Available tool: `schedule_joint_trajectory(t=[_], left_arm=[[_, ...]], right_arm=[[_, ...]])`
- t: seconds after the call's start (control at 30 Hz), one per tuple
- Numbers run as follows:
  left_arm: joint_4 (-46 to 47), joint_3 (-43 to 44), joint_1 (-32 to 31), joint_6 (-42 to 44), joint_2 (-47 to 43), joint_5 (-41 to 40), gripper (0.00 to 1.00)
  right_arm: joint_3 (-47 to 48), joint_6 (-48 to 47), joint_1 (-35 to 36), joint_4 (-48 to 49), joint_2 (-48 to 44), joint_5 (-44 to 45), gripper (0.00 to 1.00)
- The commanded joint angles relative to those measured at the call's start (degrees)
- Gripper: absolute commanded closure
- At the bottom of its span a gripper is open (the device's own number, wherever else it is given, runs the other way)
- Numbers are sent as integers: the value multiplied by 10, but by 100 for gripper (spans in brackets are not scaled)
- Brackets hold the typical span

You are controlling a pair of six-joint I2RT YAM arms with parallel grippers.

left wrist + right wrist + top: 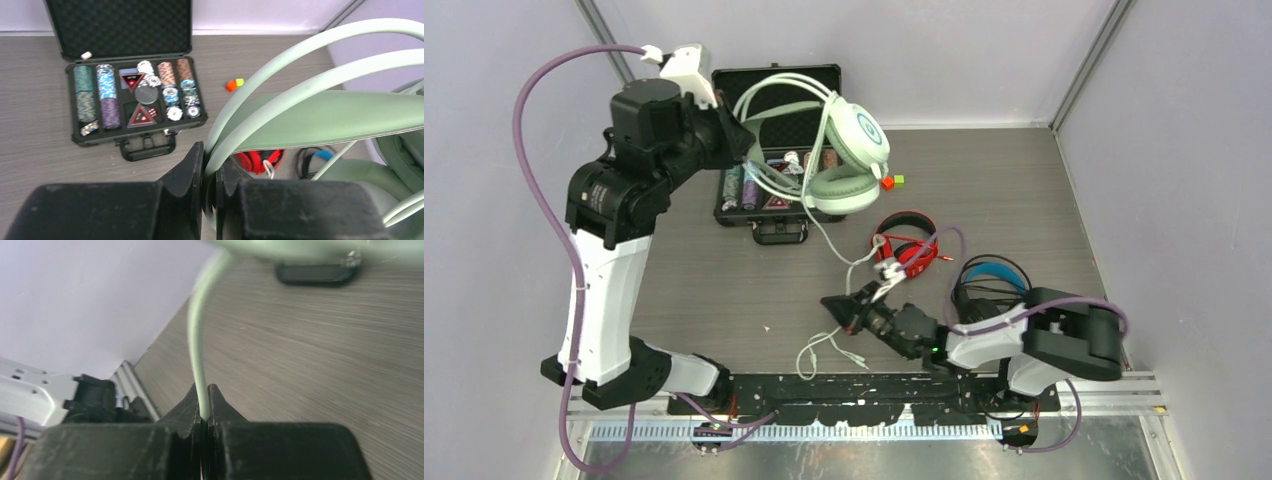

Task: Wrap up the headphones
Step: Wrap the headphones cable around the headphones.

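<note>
Presently, left gripper (210, 162) clamps the seemingly stiff headband (320, 115) of the pale mint-green headphones (856, 150); right gripper (204, 392) pinches their thin, limp cable (193, 340).

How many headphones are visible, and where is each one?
3. The mint-green headphones hang from the left end effector, the red headphones lie at the table centre, and the black headphones with blue headband lie beside the right arm, partly hidden.

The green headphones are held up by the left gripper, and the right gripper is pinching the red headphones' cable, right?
Not quite. The cable in the right gripper is pale green, belonging to the green headphones, as the right wrist view shows. The left gripper does hold those up.
</note>
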Motion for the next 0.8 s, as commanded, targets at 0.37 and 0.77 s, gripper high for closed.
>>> schedule_joint_trajectory(t=[0.37,0.77], left_arm=[[262,-19,89,-226,-72,406,100],[277,-37,89,-182,-107,440,100]], right_arm=[[-28,-26,-324,-568,-532,60,99],[222,-148,-587,-819,-422,-23,100]])
